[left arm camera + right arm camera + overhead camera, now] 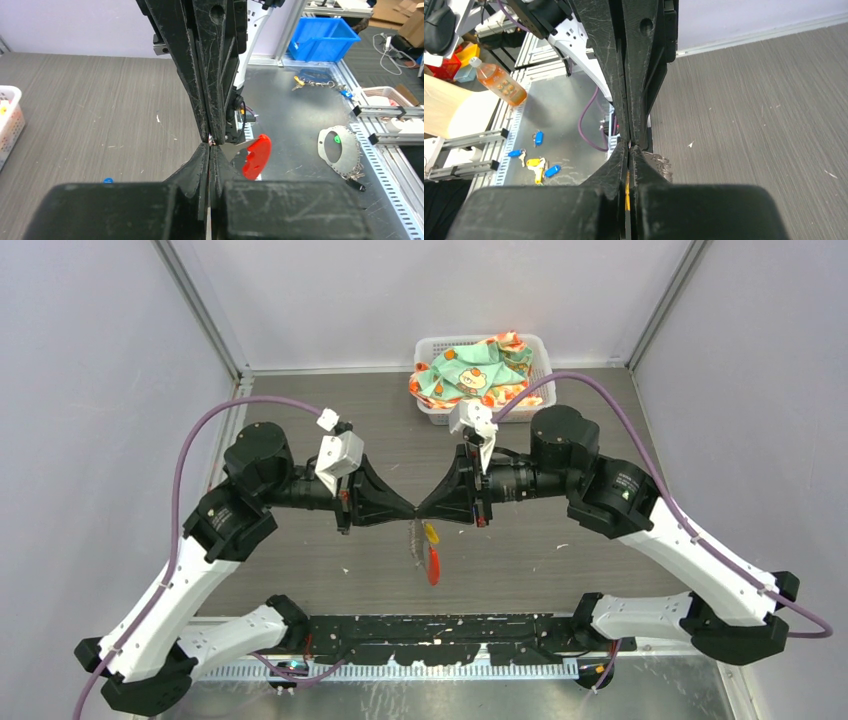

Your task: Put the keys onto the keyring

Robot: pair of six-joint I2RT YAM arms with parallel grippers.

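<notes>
My left gripper (408, 510) and right gripper (424, 510) meet tip to tip above the middle of the table, both shut. The keyring (416, 540) hangs below the tips, its grey chain bunch above the red tag (433, 566). The yellow-tagged key (431, 532) hangs just under the right tips. In the left wrist view the left gripper (210, 145) is shut on thin metal, with the red tag (257, 156) to its right. In the right wrist view the right gripper (630, 146) is shut on a yellow sliver (627, 192), with the chain bunch (660, 165) beside it. A small blue thing (107, 180) lies on the table, half hidden.
A white basket (535, 345) holding a patterned cloth (470, 375) stands at the back of the table. Beyond the near edge lies a metal bench (300, 115) with spare keys (540, 167), a blue bin (322, 37) and a bottle (499, 82).
</notes>
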